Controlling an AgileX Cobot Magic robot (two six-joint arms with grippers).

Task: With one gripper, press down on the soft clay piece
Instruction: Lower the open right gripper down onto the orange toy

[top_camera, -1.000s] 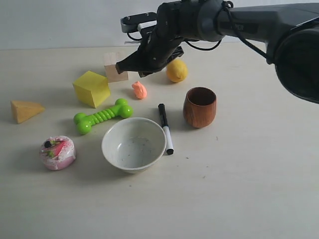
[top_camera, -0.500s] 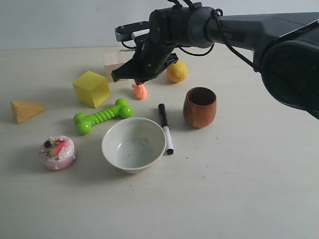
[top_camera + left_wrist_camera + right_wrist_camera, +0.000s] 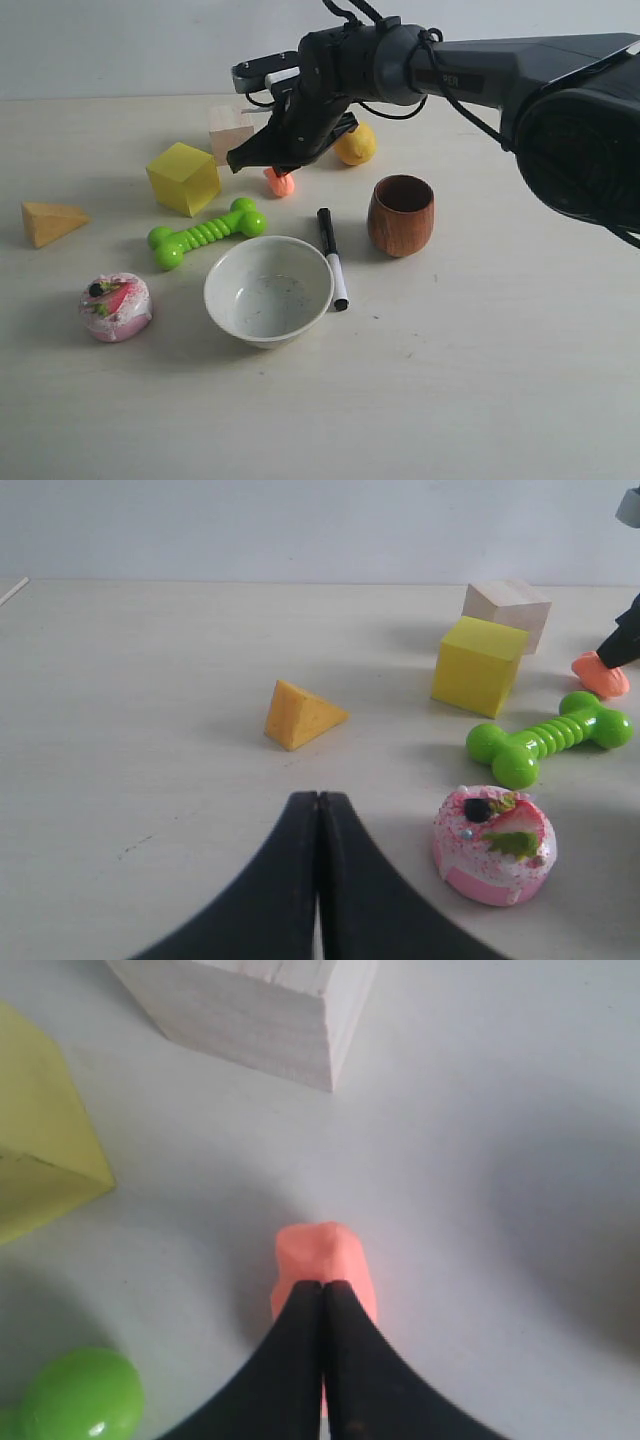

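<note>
The soft clay piece is a small salmon-orange lump on the table between the yellow cube and the lemon. It also shows in the right wrist view and at the edge of the left wrist view. My right gripper is shut, nothing between its fingers, and its closed tips rest on top of the clay, covering part of it. My left gripper is shut and empty, well away over bare table near the pink-white lump; it is not seen in the exterior view.
Around the clay stand a wooden block, a yellow cube, a lemon and a green bone toy. Nearer lie a white bowl, a marker, a brown cup, an orange wedge and the pink-white lump.
My right gripper has come down from just above the clay piece onto it, which it now touches. The clay has stayed in place. The other objects are unmoved.
</note>
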